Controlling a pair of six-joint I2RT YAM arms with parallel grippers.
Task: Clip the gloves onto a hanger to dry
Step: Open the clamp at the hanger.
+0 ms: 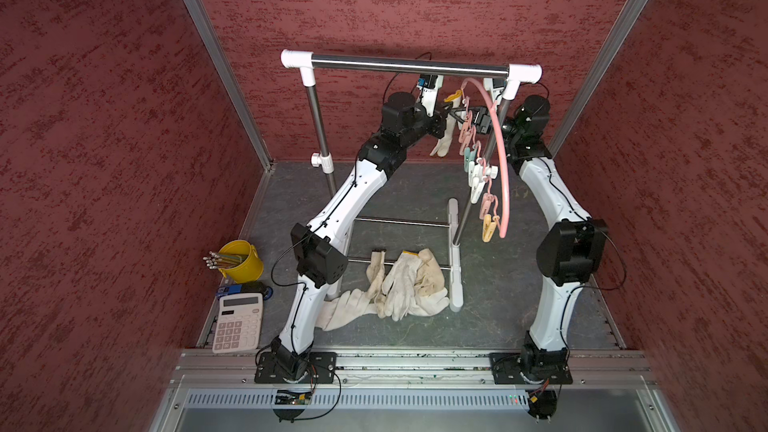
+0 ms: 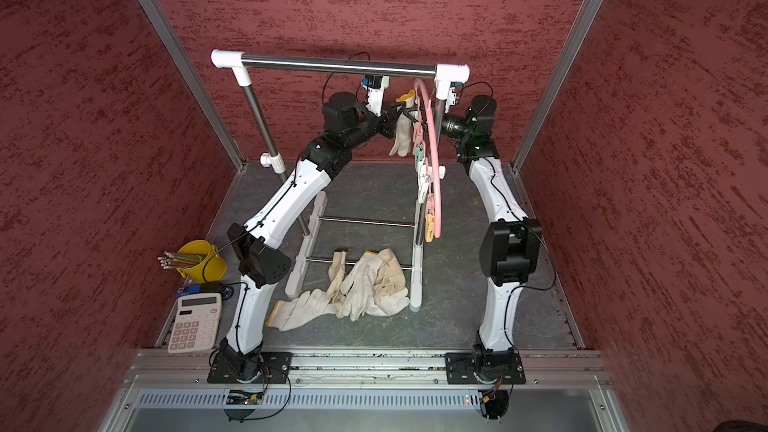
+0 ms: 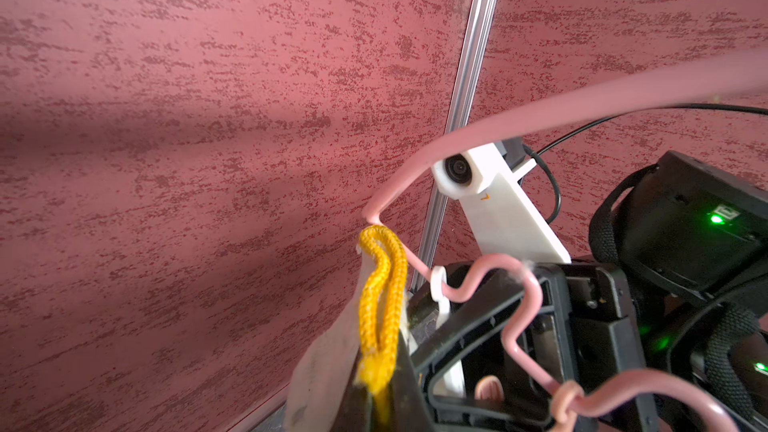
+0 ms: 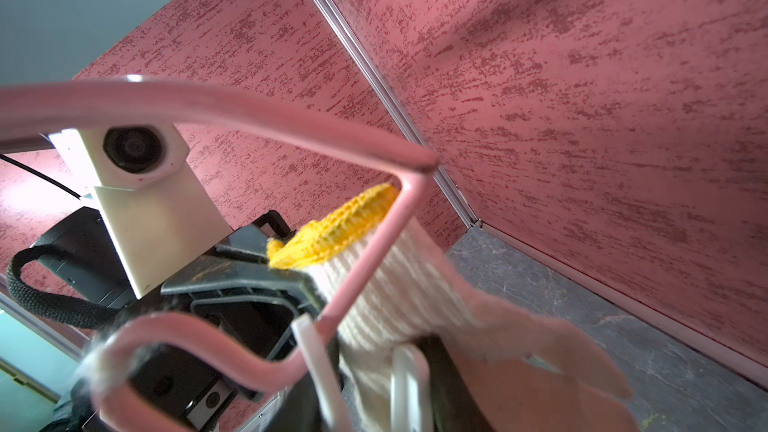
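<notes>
An off-white glove (image 1: 444, 141) (image 2: 402, 135) hangs fingers-down under the rack's far right end. My left gripper (image 1: 455, 112) (image 3: 374, 405) is shut on its yellow cuff (image 3: 382, 297). The pink hanger (image 1: 498, 147) (image 2: 433, 151) hangs from the rail, its row of pastel clips (image 1: 478, 176) dangling beside the glove. My right gripper (image 1: 471, 118) (image 4: 365, 401) reaches in from the other side of the hanger and is closed on a white clip (image 4: 409, 384). The ribbed cuff (image 4: 374, 284) lies between the clip's halves. More gloves (image 1: 407, 284) (image 2: 374, 284) lie heaped on the floor.
The steel garment rack (image 1: 409, 63) with white joints spans the back, and its white feet (image 1: 455, 255) flank the glove heap. A yellow bucket of pencils (image 1: 241, 261) and a calculator (image 1: 237, 322) sit at the front left. Red walls close in on three sides.
</notes>
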